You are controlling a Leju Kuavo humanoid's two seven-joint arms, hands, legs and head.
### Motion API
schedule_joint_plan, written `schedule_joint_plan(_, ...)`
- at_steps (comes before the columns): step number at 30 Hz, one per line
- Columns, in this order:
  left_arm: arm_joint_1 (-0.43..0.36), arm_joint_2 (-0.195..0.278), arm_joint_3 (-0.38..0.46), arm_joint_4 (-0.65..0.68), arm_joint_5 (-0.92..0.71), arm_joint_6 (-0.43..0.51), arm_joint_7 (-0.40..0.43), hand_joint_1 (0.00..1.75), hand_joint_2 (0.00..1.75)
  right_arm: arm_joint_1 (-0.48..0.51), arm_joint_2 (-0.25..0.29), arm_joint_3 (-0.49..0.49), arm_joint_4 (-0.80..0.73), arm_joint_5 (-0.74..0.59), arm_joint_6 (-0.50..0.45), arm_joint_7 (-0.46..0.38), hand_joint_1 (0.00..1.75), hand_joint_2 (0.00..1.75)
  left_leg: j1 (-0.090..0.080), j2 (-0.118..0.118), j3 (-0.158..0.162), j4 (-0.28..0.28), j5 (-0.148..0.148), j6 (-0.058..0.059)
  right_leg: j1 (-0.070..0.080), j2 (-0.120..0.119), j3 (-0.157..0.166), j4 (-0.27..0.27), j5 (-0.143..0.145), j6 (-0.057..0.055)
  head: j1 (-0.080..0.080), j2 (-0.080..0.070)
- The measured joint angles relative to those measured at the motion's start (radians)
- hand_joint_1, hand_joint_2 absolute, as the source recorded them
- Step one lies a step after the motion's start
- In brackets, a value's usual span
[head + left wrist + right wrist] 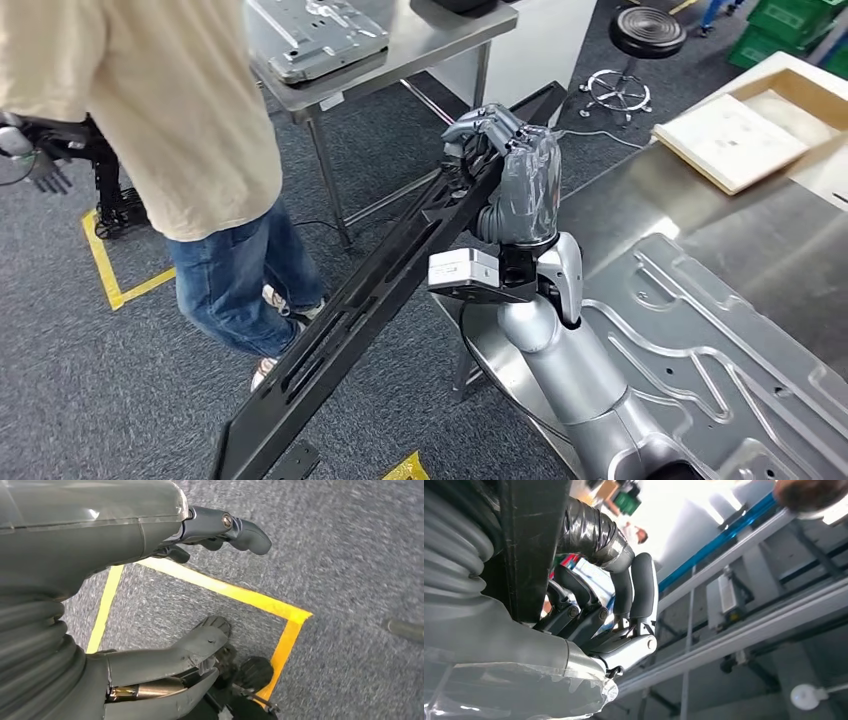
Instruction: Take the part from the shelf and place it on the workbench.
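My right robot hand [500,150] is wrapped around the upper part of the part [370,290], a long black slotted rail that slants from near my wrist down toward the grey carpet floor [100,390], its low end well out from the surface [740,250]. I judge the rail stiff and fairly heavy for its length: held this close to one end, the long free end will lever hard against my fingers [639,585], and the painted metal looks smooth enough to slip. A hold nearer its middle would balance it better. Beside my right arm the steel surface is brushed and shiny, carrying a pressed grey sheet-metal panel [720,340] with ribbed channels and, beyond the panel, a flat wooden tray [735,135]. My left robot hand [165,595] hangs over the carpet with fingers apart, holding nothing. A person [190,150] stands just beyond the rail.
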Motion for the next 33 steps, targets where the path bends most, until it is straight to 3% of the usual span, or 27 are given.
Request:
schedule_joint_plan(2,0.002,0.000,0.001,0.000,0.000,0.002,-0.005,0.00,1.75,0.001,-0.001,-0.004,0.001,0.007,-0.007,0.003,1.75,1.75,0.004,-0.053,-0.043,0.103,-0.062,-0.006,-0.002,0.019,-0.002,-0.003,0.005,-0.008,0.000,0.000)
schedule_joint_plan(3,0.004,0.000,0.001,0.000,0.001,0.003,-0.007,0.00,1.75,0.002,-0.003,-0.009,0.003,0.011,-0.011,0.005,1.75,1.75,0.004,-0.065,-0.072,0.168,-0.090,-0.007,-0.002,0.030,-0.003,-0.003,0.006,-0.009,0.000,0.000)
schedule_joint_plan(4,0.006,0.000,0.002,0.000,0.001,0.003,-0.008,0.00,1.75,0.004,-0.007,-0.017,0.007,0.015,-0.015,0.007,1.75,1.75,0.004,-0.070,-0.096,0.218,-0.103,-0.008,-0.001,0.042,-0.004,-0.003,0.007,-0.010,0.000,0.000)
schedule_joint_plan(5,0.008,0.000,0.003,0.000,0.002,0.003,-0.010,0.00,1.75,0.006,-0.012,-0.028,0.013,0.020,-0.019,0.008,1.75,1.75,0.004,-0.072,-0.106,0.236,-0.097,-0.007,-0.001,0.054,-0.004,-0.002,0.008,-0.010,0.000,0.000)
schedule_joint_plan(6,0.010,0.000,0.004,0.000,0.002,0.002,-0.012,0.00,1.75,0.007,-0.017,-0.040,0.019,0.025,-0.023,0.011,1.75,1.75,0.004,-0.075,-0.100,0.218,-0.073,-0.006,-0.001,0.067,-0.004,0.000,0.008,-0.009,0.000,0.000)
schedule_joint_plan(7,0.010,0.000,0.005,0.000,0.003,0.002,-0.015,0.00,1.75,0.008,-0.022,-0.056,0.026,0.030,-0.028,0.014,1.75,1.75,0.005,-0.085,-0.077,0.166,-0.035,-0.003,-0.001,0.079,-0.004,0.002,0.009,-0.008,0.000,0.000)
schedule_joint_plan(9,0.011,0.001,0.008,0.000,0.004,0.002,-0.021,0.00,1.75,0.007,-0.032,-0.089,0.041,0.044,-0.041,0.022,1.75,1.75,0.007,-0.132,-0.027,0.045,0.025,0.006,-0.002,0.102,-0.007,0.006,0.011,-0.003,0.000,0.000)
schedule_joint_plan(11,0.013,0.001,0.010,0.000,0.004,0.002,-0.025,0.00,1.75,0.007,-0.045,-0.123,0.061,0.063,-0.052,0.031,1.75,1.75,0.006,-0.163,-0.003,-0.012,0.036,0.013,-0.005,0.124,-0.017,0.006,0.018,0.010,0.000,0.000)
schedule_joint_plan(13,0.013,0.001,0.011,0.000,0.004,0.000,-0.026,0.00,1.75,0.007,-0.066,-0.158,0.084,0.081,-0.058,0.040,1.75,1.75,0.006,-0.146,0.001,-0.028,0.040,0.022,-0.009,0.140,-0.025,-0.001,0.028,0.028,0.000,0.000)
schedule_joint_plan(15,0.012,0.000,0.011,0.000,0.004,-0.001,-0.027,0.00,1.75,0.006,-0.090,-0.191,0.111,0.094,-0.062,0.045,1.75,1.75,0.008,-0.122,0.004,-0.044,0.054,0.038,-0.005,0.104,-0.036,0.014,0.015,0.040,0.001,0.000)
schedule_joint_plan(17,0.013,0.000,0.011,0.000,0.004,-0.001,-0.028,0.00,1.75,0.004,-0.106,-0.218,0.136,0.100,-0.064,0.047,1.75,1.75,0.006,-0.094,0.004,-0.052,0.062,0.048,-0.002,0.044,-0.074,0.101,-0.041,0.047,0.003,0.000)
schedule_joint_plan(19,0.017,0.000,0.011,0.000,0.004,-0.002,-0.028,0.00,1.75,0.006,-0.115,-0.236,0.155,0.108,-0.066,0.051,1.75,1.75,0.002,-0.064,0.001,-0.051,0.062,0.051,-0.005,0.024,-0.124,0.216,-0.091,0.054,0.003,0.000)
schedule_joint_plan(20,0.017,0.001,0.011,0.000,0.004,-0.003,-0.028,0.00,1.75,0.009,-0.119,-0.244,0.164,0.114,-0.067,0.055,1.75,1.75,0.001,-0.050,0.000,-0.049,0.061,0.051,-0.007,0.020,-0.133,0.242,-0.094,0.057,0.003,0.000)
schedule_joint_plan(21,0.017,0.001,0.011,0.000,0.003,-0.004,-0.028,0.00,1.75,0.011,-0.124,-0.253,0.171,0.122,-0.068,0.061,1.75,1.75,0.000,-0.036,-0.001,-0.046,0.059,0.051,-0.009,0.016,-0.124,0.231,-0.079,0.059,0.003,0.000)
schedule_joint_plan(22,0.016,0.000,0.011,0.000,0.003,-0.004,-0.028,0.00,1.75,0.011,-0.129,-0.261,0.178,0.128,-0.069,0.066,1.75,1.75,0.000,-0.024,-0.002,-0.043,0.056,0.050,-0.010,0.008,-0.096,0.186,-0.052,0.059,0.003,0.000)
schedule_joint_plan(24,0.014,0.000,0.011,0.000,0.001,-0.005,-0.029,0.00,1.75,0.008,-0.140,-0.286,0.197,0.137,-0.072,0.074,1.75,1.75,-0.003,-0.004,-0.003,-0.034,0.048,0.042,-0.005,-0.033,-0.029,0.065,-0.011,0.053,0.003,0.000)
schedule_joint_plan(26,0.013,0.000,0.011,0.000,-0.001,-0.006,-0.030,0.00,1.75,0.005,-0.153,-0.316,0.223,0.145,-0.077,0.077,1.75,1.75,-0.010,0.011,-0.003,-0.027,0.041,0.033,0.005,-0.058,-0.002,0.006,-0.002,0.040,0.003,0.000)
schedule_joint_plan(28,0.014,0.000,0.011,0.000,-0.004,-0.008,-0.031,0.00,1.75,0.005,-0.169,-0.350,0.260,0.155,-0.082,0.075,1.75,1.75,-0.013,0.026,-0.001,-0.028,0.038,0.026,0.007,-0.040,-0.004,0.003,0.001,0.027,0.002,0.000)
schedule_joint_plan(30,0.014,0.000,0.011,0.000,-0.007,-0.008,-0.031,0.00,1.75,0.006,-0.181,-0.391,0.299,0.163,-0.085,0.065,1.75,1.75,-0.009,0.002,-0.007,-0.007,0.015,0.016,0.003,-0.020,-0.004,-0.003,0.007,0.016,0.002,0.000)
schedule_joint_plan(32,0.016,0.000,0.011,0.000,-0.007,-0.009,-0.031,0.00,1.75,0.007,-0.186,-0.425,0.327,0.167,-0.086,0.056,1.75,1.75,-0.004,-0.047,-0.044,0.082,-0.043,0.009,-0.001,-0.001,-0.006,-0.006,0.012,0.005,0.002,0.000)
schedule_joint_plan(33,0.019,0.000,0.011,0.000,-0.007,-0.009,-0.031,0.00,1.75,0.008,-0.187,-0.436,0.338,0.168,-0.086,0.054,1.75,1.75,-0.003,-0.061,-0.073,0.147,-0.074,0.008,-0.001,0.010,-0.007,-0.006,0.013,0.002,0.002,0.000)
